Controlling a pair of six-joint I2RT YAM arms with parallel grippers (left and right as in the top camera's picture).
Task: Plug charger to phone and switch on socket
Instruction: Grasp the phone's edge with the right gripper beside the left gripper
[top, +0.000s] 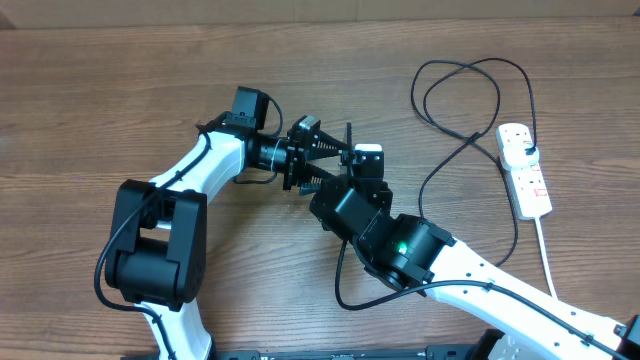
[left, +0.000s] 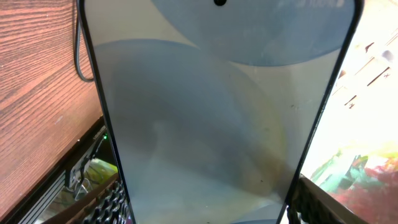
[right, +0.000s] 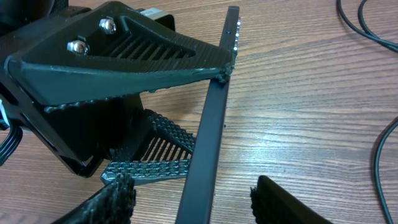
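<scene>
Left hand (right: 208, 118) first: it's pinching the phone (left: 217, 118), holding it up on its thin edge over the table (top: 90, 110), one finger clamped at the top and one at the bottom. The screen is a pale blue-grey gradient inside a slim black frame. Right hand (right: 199, 202) now: it's spread, one finger on either side of the phone's edge, neither touching. Looks to me like a regrip or handover, and plugging in hasn't begun. Next, those fingers need to meet the flat faces squarely. Off to that hand's right the charger (top: 472, 137) lies looped, running to the socket (top: 530, 185), farthest out.
</scene>
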